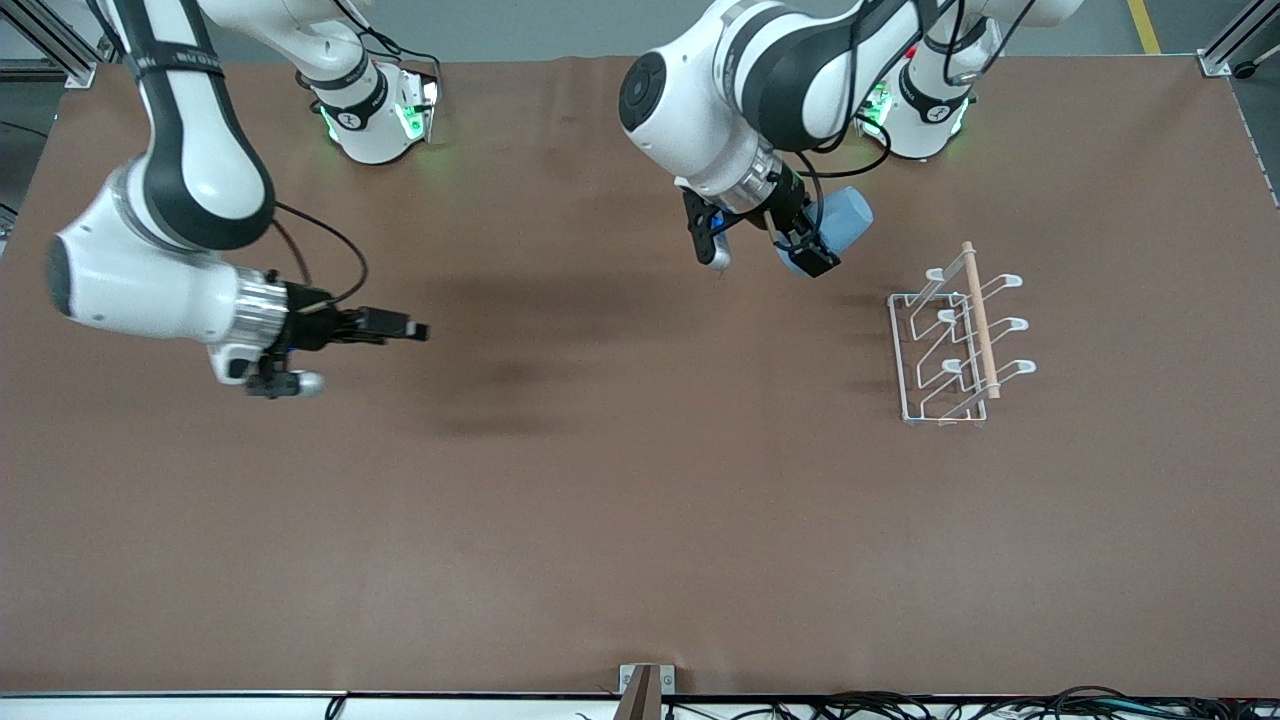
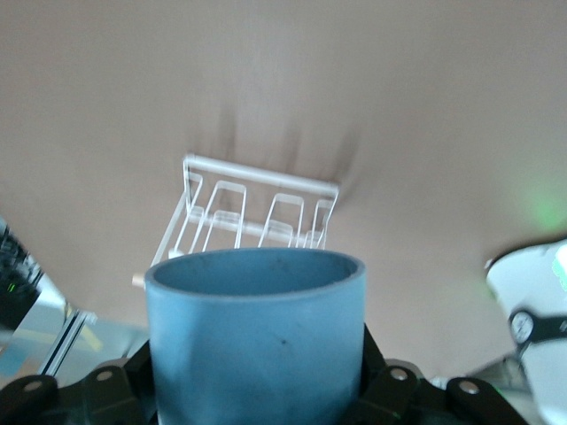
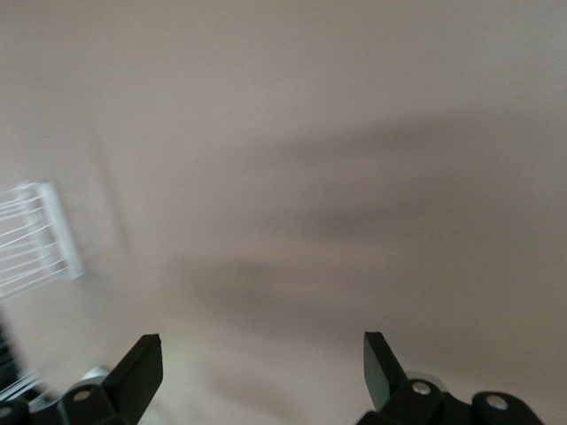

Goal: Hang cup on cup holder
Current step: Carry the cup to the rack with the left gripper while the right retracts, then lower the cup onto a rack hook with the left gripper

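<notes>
Left gripper (image 1: pixel 812 250): we had it clamped around the cup (image 1: pixel 838 222), up in the air over bare table between the left arm's base and the cup holder (image 1: pixel 955 340). In the left wrist view the black fingers (image 2: pixel 390 390) hugged the cup's (image 2: pixel 257 332) lower body from both sides, so that grip looked solid to us.

Cup: held roughly sideways, not upright. Its open mouth faced the rack in the wrist view, with the rim clear of everything.

Cup holder: it sat on the brown table (image 1: pixel 560 520) toward the left arm's end, nearer the front camera than the carried cup. Nothing hung on it yet.

Rack's long axis: the wooden rod (image 1: pixel 980 318) ran from far to near in the front view, with the looped prongs (image 1: pixel 1010 281) sticking out to either side of it.

Key relation: the rack lay ahead of the cup's mouth and lower down, well apart from it. In the left wrist view the rack (image 2: pixel 257 212) showed just above the cup's rim, so we'd say mouth and prongs were already roughly lined up.

Next move, our guess: carry the cup toward the rack and tip the mouth over a prong.

Right gripper (image 1: pixel 395 327): moving fast over bare table at the right arm's end, fingers (image 3: pixel 133 372) spread wide and holding nothing.

Nearer arm: the left one, easily.
</notes>
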Robot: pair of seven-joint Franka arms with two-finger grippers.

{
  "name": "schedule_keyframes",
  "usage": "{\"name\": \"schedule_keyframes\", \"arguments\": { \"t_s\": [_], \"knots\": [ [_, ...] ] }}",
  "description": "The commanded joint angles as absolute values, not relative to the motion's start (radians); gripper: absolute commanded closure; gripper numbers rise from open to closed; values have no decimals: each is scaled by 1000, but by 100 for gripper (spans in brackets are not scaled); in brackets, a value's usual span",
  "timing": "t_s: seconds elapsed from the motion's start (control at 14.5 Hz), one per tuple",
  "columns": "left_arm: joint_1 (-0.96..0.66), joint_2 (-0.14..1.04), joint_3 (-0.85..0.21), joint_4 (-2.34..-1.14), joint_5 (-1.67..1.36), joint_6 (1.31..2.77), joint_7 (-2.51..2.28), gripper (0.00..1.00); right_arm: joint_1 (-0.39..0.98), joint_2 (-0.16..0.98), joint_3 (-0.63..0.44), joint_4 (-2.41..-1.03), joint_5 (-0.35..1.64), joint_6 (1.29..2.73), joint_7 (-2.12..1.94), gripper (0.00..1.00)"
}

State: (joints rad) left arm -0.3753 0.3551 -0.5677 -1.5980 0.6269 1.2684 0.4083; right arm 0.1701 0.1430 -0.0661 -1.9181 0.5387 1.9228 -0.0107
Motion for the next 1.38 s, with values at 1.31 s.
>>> {"name": "schedule_keyframes", "arguments": {
  "t_s": [1.31],
  "knots": [
    [-163, 598, -473, -1790, 1198, 1321, 770, 98, -29, 11, -109, -1506, -14, 1569, 58, 0]
  ]
}}
